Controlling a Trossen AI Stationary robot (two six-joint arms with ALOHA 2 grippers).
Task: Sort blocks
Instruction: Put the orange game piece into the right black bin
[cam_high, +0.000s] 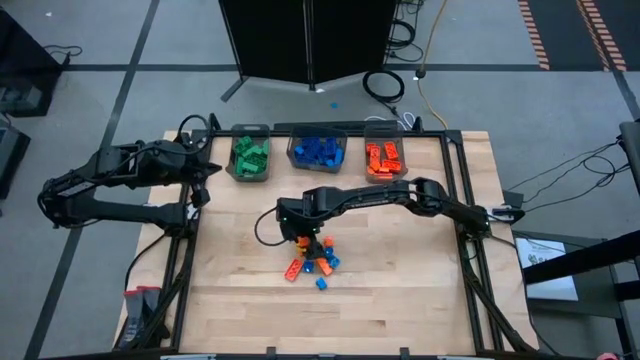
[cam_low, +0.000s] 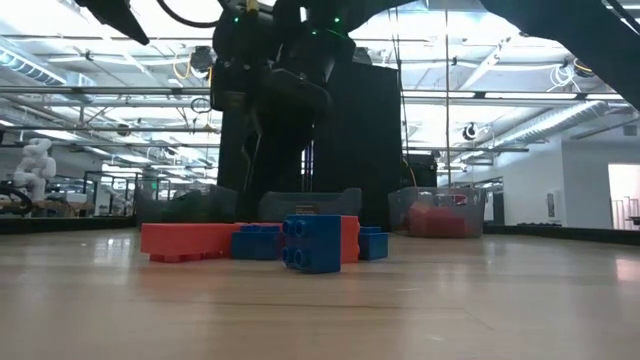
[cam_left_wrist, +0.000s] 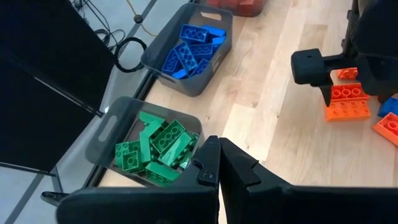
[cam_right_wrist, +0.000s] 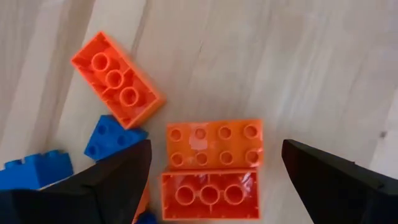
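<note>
**Inspector:** Report progress, largest items first.

**Me:** The table (cam_high: 400, 290) is carrying three bins along its far edge. The green bin (cam_high: 249, 156) on the left, the blue bin (cam_high: 317, 151) in the middle and the orange bin (cam_high: 383, 156) on the right are each holding sorted blocks. I judge most of the sorting done.

**Inspector:** What is remaining?

**Me:** A small loose pile (cam_high: 313, 264) of orange and blue blocks is lying mid-table, well apart from the bins.

**Inspector:** Your fingers?

**Me:** My right gripper (cam_right_wrist: 211, 171) is hovering over the pile, fingers spread wide and holding nothing, straddling an orange eight-stud block (cam_right_wrist: 213, 144). My left gripper (cam_left_wrist: 219, 163) is waiting by the green bin, fingers pressed together, empty.
</note>
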